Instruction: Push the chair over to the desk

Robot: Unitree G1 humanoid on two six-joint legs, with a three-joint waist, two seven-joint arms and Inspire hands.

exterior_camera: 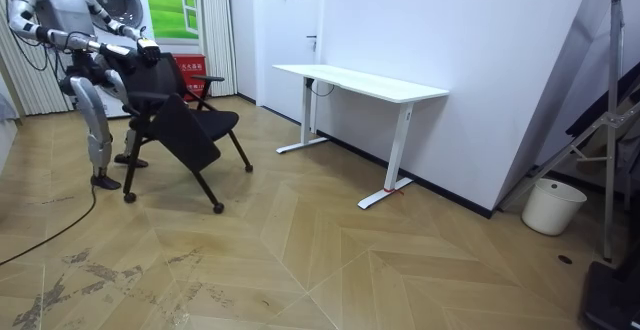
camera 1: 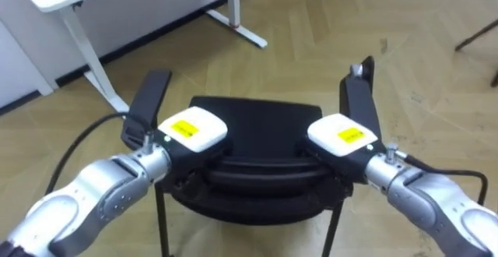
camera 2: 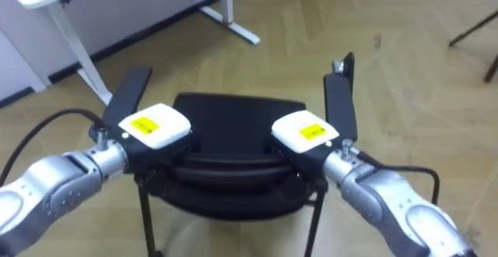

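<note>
I am in a plain office-like test room: white desk [exterior_camera: 380,85], wood floor [exterior_camera: 330,260], bare white walls [exterior_camera: 480,40], a bucket [exterior_camera: 553,206].

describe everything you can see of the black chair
The chair is black, with a padded-looking seat, a curved backrest top, two flat armrests and thin dark metal-looking legs. It stands on the wooden parquet floor, facing away from the robot, some way off the white desk. The left hand and right hand rest on the backrest's top, one towards each end.
</note>
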